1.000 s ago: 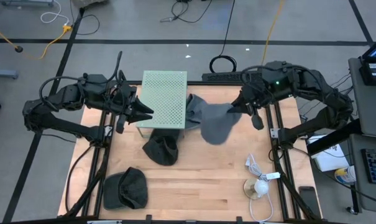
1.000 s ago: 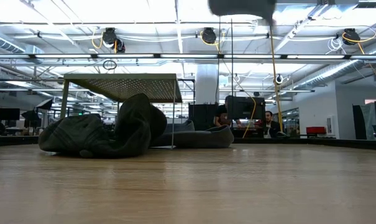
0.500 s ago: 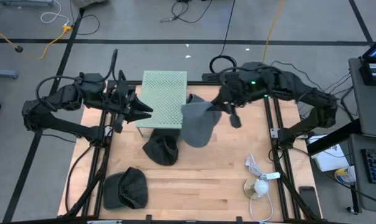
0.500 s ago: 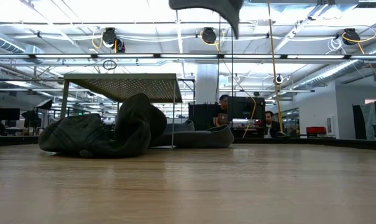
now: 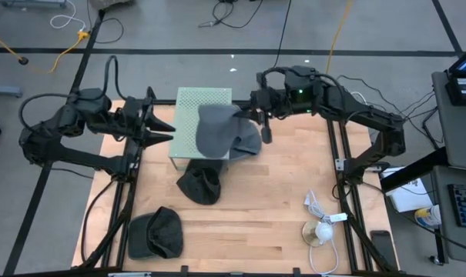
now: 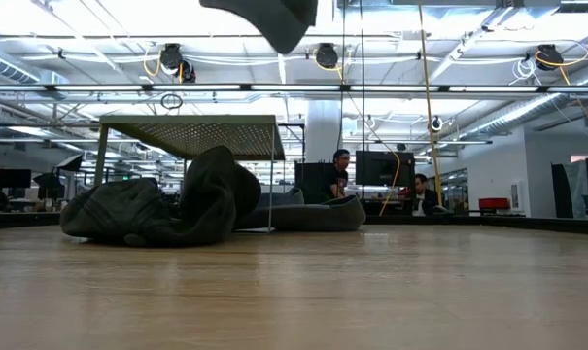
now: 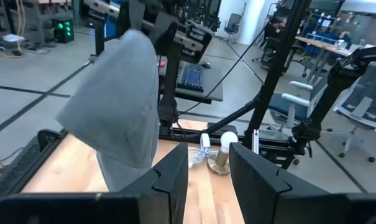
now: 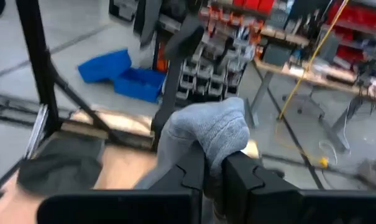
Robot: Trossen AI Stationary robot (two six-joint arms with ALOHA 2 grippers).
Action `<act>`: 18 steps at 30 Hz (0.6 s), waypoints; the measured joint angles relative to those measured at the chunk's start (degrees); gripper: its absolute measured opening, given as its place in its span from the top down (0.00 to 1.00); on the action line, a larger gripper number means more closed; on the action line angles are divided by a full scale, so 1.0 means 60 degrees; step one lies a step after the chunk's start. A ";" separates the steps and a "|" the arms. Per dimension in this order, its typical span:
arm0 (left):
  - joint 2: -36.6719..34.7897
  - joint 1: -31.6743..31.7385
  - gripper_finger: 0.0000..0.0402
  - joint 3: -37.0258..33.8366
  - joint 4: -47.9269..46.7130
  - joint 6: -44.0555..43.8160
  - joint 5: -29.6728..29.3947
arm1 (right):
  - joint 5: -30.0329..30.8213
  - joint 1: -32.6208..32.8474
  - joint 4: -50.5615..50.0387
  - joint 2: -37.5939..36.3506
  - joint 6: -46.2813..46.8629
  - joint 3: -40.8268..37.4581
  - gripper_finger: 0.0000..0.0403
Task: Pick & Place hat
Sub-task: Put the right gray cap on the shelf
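Nearest the front edge of the wooden tabletop (image 5: 240, 223) lies a dark cap (image 5: 157, 232), flat and untouched, and a little farther in a second dark hat (image 5: 199, 185) sits crumpled just in front of the green perforated stand (image 5: 188, 115), its cloth slumped into folds that show in the low view as a soft heap. Farther back, the grey hat (image 5: 217, 132) hangs in the air over the stand's right half, pinched at one bunched edge by the right gripper (image 5: 257, 104), whose fingers (image 8: 188, 171) are pressed together on a wad of the knit. The hat drapes limp below that pinch and swings free (it reads as light, soft and floppy, with no stiff brim to steady it), so it will likely sag and fold wherever it is set, and a hold on a gathered fold of thick knit looks surer than a single thin layer, which could slip out. Beside the stand's left edge waits the left gripper (image 5: 162, 135), its fingers (image 7: 172, 177) parted and holding nothing. A white cable (image 5: 322, 219) lies well apart at the right.
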 joint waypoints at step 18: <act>0.0003 0.0000 0.70 0.0000 -0.0683 0.2264 -0.2097 | -0.0912 -0.0047 0.1056 0.1308 0.0199 -0.0029 0.96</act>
